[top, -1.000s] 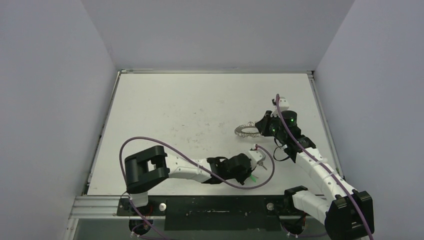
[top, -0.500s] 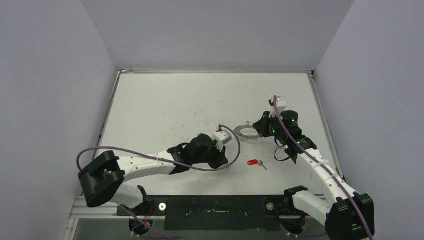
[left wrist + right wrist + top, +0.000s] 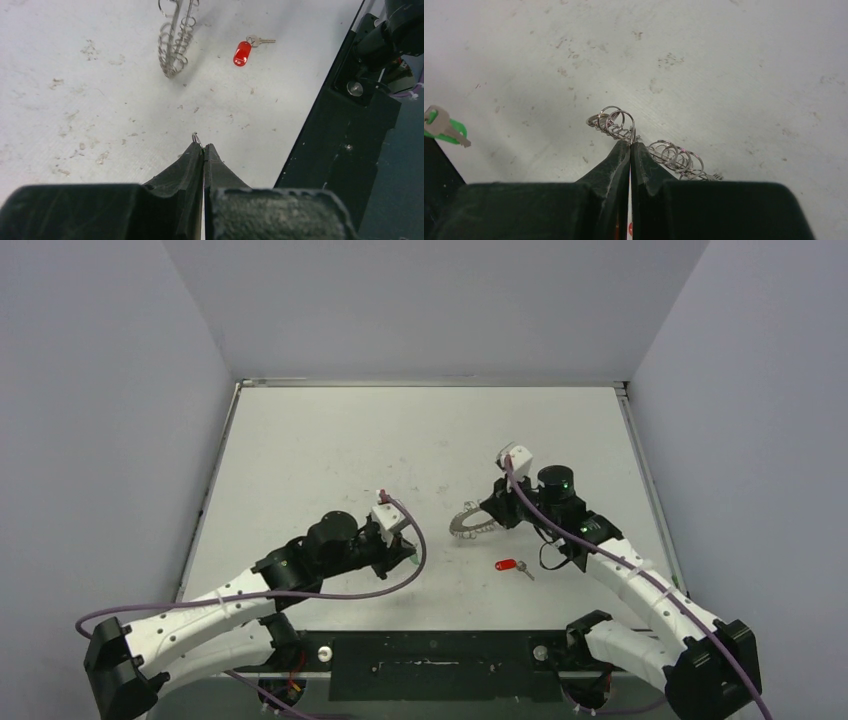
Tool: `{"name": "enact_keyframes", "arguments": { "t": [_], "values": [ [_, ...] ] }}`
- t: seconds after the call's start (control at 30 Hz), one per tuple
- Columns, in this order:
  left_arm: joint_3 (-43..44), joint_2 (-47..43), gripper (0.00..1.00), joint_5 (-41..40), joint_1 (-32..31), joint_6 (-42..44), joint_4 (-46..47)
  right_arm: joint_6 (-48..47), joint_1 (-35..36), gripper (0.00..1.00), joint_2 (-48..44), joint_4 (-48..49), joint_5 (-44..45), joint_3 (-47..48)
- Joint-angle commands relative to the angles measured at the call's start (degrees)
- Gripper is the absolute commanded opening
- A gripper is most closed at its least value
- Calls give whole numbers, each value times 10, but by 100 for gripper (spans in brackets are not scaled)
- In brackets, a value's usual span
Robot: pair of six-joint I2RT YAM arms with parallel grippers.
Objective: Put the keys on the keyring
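Note:
My right gripper (image 3: 630,144) is shut on the rim of the keyring (image 3: 616,122), a silver ring fringed with wire loops. It holds the ring tilted above the table, right of centre (image 3: 465,527). From the left wrist the keyring (image 3: 173,47) hangs edge-on. My left gripper (image 3: 203,150) is shut on the green-tagged key (image 3: 446,131); only its small split ring pokes out between the tips. That gripper (image 3: 406,552) sits left of the keyring, a short gap away. The red-tagged key (image 3: 510,565) lies flat on the table below the keyring (image 3: 242,52).
The white table (image 3: 340,440) is scuffed and walled on three sides. A black base strip (image 3: 430,652) runs along the near edge, in front of the red-tagged key (image 3: 345,125).
My left arm swung left and back from the red-tagged key, carrying the green-tagged key. My right gripper lifted the keyring and brought it left toward the centre.

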Motion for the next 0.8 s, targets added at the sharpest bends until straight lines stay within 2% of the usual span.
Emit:
{"name": "enact_keyframes", "arguments": {
  "t": [0.0, 0.2, 0.5, 0.63, 0.77],
  "values": [
    [-11, -60, 0, -6, 2, 105, -52, -95, 44, 0, -2, 4, -48, 36],
    [3, -83, 0, 18, 1, 177, -104, -149, 70, 0, 8, -11, -131, 54],
    [11, -62, 0, 37, 1, 212, -98, -209, 118, 0, 43, -48, -205, 77],
    [2, -60, 0, 46, 1, 221, -73, -230, 145, 0, 60, -68, -205, 84],
    [-13, -51, 0, 67, 1, 205, -20, -214, 160, 0, 70, -35, -204, 76]
  ]
}}
